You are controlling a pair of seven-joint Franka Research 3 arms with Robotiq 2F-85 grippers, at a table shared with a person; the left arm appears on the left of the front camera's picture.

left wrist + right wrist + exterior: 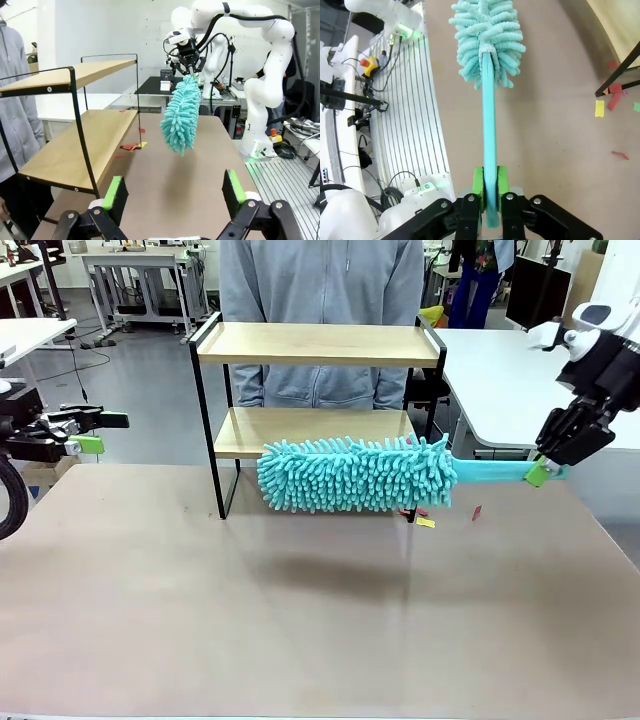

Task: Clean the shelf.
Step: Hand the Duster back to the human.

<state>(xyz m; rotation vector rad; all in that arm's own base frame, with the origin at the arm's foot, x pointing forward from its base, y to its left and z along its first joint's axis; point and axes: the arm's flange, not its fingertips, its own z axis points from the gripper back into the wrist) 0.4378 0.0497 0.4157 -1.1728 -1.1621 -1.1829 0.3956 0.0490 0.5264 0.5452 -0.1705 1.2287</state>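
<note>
The shelf (318, 344) is a two-tier rack of light wooden boards in a thin black frame, standing at the far middle of the table in front of a person in a grey hoodie; its lower board (82, 145) fills the left of the left wrist view. A teal fluffy duster (355, 474) hangs level just in front of the lower board. My right gripper (543, 473) is shut on the duster's handle (489, 150) at the right. Far left, my left gripper (95, 432) stands open and holds nothing, its green pads (114, 192) wide apart.
Small red and yellow paper scraps (422, 517) lie on the table by the shelf's right front leg, and more scraps (131, 146) sit at the lower board's edge. White tables (500, 370) stand behind to the right. The brown tabletop (300, 620) spreads broadly in front.
</note>
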